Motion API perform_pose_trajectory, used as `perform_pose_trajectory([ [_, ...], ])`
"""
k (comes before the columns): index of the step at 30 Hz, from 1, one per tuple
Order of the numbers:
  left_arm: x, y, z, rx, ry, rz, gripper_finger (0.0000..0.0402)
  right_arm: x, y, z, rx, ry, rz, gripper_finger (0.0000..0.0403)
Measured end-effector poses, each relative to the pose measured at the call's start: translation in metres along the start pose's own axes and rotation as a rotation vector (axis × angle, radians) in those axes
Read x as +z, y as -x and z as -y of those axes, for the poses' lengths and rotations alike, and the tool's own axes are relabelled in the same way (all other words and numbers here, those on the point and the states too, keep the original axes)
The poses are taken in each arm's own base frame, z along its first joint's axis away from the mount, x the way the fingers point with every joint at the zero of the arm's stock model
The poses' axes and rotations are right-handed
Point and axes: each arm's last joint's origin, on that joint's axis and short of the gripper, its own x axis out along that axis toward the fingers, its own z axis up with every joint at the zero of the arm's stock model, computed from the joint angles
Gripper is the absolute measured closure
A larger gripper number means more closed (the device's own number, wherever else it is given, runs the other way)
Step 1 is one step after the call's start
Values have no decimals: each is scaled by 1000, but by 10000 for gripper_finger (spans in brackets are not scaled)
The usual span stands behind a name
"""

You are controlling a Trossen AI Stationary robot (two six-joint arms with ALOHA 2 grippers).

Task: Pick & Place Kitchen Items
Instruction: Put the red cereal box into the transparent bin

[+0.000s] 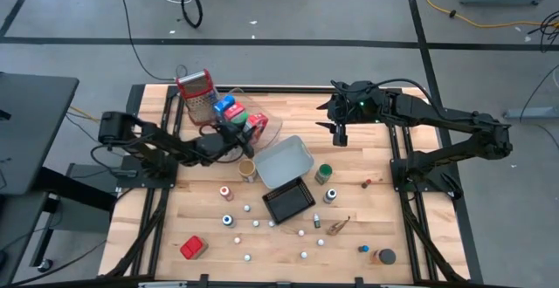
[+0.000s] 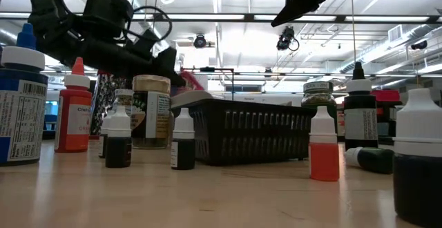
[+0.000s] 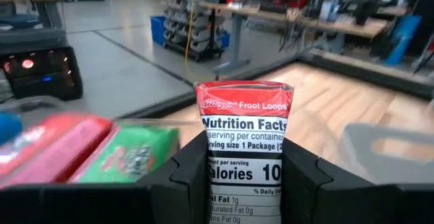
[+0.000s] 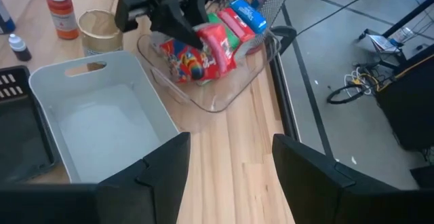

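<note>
My left gripper [image 1: 238,138] is shut on a red Froot Loops carton [image 3: 244,136] over the clear tray [image 4: 224,102] near the table's far edge. Red [image 4: 218,47], green [image 4: 236,37] and blue [image 4: 244,13] cartons lie leaning together in that tray. My right gripper [image 1: 339,133] hangs open in the air to the right of the tray, above bare wood, touching nothing. Small capped bottles [image 1: 256,223] stand scattered on the near half of the table. My left gripper pinches the Froot Loops carton between its two fingers [image 3: 193,176], one on each broad face, with the narrow nutrition panel [image 3: 245,125] toward the wrist camera. In the right wrist view the fingers [image 4: 178,20] come in nearly level from the table's left onto the carton below its top. The carton is tilted, its lower end [image 4: 186,64] inside the clear tray.
A metal grater with red top [image 1: 196,92] stands left of the clear tray. A grey tray [image 1: 284,161] and a black tray [image 1: 288,202] sit mid-table, with a jar [image 1: 247,168] and a green can [image 1: 324,173] beside them. A red carton [image 1: 192,247] lies near the front left.
</note>
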Motion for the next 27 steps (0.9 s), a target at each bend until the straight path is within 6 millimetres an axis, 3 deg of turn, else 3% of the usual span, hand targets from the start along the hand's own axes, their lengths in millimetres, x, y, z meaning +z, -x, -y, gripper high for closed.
perform_pose_trajectory([
  [10,2,-1,0,46,-45,55,265,0,0,0,0,2,0,181],
  [18,-9,-2,-2,65,-13,-45,260,0,0,0,0,1,0,181],
  [27,-9,-2,-2,76,-10,-44,214,0,0,0,1,1,0,181],
])
